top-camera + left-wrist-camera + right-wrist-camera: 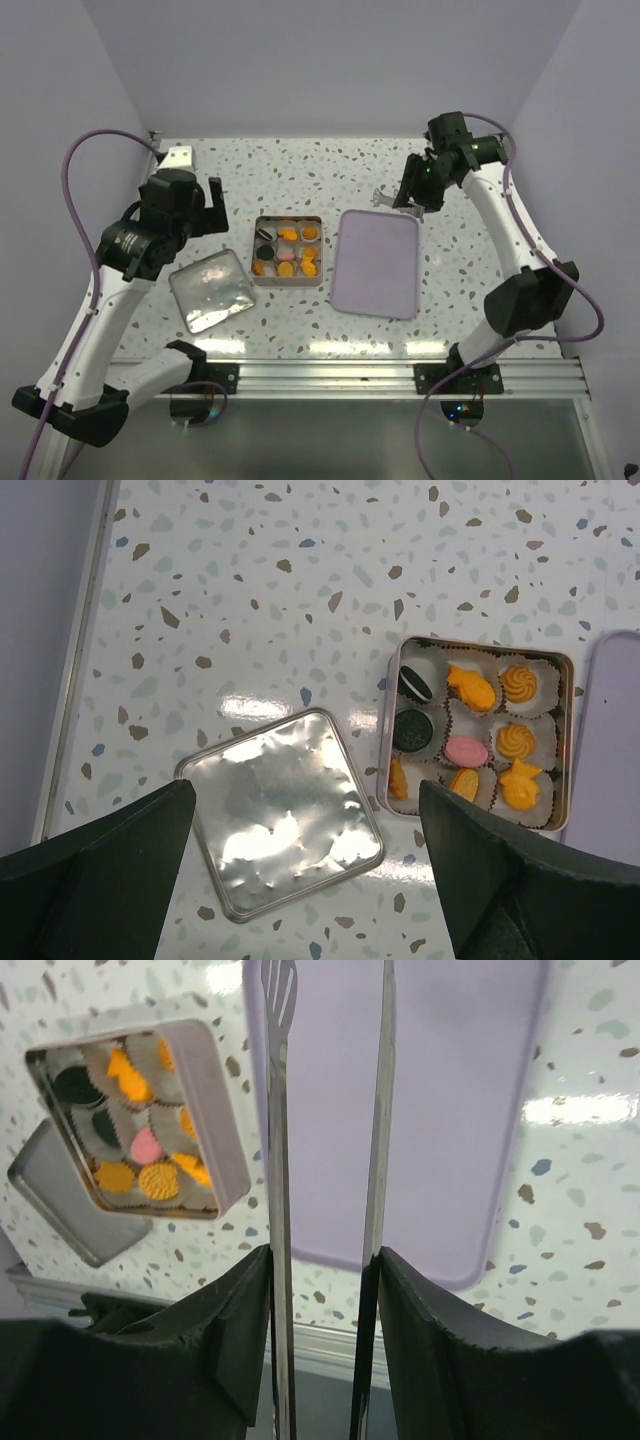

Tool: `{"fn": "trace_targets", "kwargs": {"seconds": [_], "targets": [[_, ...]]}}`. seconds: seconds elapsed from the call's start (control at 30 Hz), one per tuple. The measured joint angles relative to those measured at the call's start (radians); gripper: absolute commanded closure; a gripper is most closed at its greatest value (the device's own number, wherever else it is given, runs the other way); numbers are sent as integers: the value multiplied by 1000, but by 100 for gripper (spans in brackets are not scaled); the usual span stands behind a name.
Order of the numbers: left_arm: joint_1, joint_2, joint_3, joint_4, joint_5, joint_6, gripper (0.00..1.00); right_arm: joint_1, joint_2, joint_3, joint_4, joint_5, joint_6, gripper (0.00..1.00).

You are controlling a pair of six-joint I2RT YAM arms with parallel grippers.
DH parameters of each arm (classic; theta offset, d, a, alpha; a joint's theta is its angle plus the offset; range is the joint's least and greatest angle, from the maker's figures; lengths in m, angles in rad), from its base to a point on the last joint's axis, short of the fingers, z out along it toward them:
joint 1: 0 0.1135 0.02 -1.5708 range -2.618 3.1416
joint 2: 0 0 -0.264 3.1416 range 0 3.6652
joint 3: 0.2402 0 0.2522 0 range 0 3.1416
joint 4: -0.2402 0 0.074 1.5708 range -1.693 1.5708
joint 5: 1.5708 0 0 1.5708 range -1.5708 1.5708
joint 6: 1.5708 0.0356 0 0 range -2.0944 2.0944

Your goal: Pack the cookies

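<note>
Top external view: your cookies [287, 250] sit in the tin [255, 262] at mid-table (nine, in paper cups), lid [210, 290] just left, tray [377, 262] just right. Your right gripper [320, 1270] clamps tongs [278, 1160] far right; your left gripper [305, 800] gapes wide, empty.

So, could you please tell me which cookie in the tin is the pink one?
The cookie in the centre cup of the tin: it is the only pink one, with orange and black ones around it.

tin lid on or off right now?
Off. The tin sits open with cookies showing; its silver lid lies flat on the table beside it.
</note>
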Motion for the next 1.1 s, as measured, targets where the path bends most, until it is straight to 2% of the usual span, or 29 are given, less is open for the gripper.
{"fn": "trace_targets", "kwargs": {"seconds": [0.13, 0.3, 0.63, 1.1], "targets": [[0, -11, -11, -2, 4, -8, 0, -101, 105, 35, 8, -9, -25, 54], [0, -10, -30, -1, 6, -9, 0, -180, 266, 172, 18, 9, -34, 54], [0, 5, -55, 3, 7, -12, 0, -185, 447, 270, 136, 65, -15, 55], [15, 80, -59, 27, 14, -34, 0, -192, 747, 302, 298, 26, 55, 55]]}}
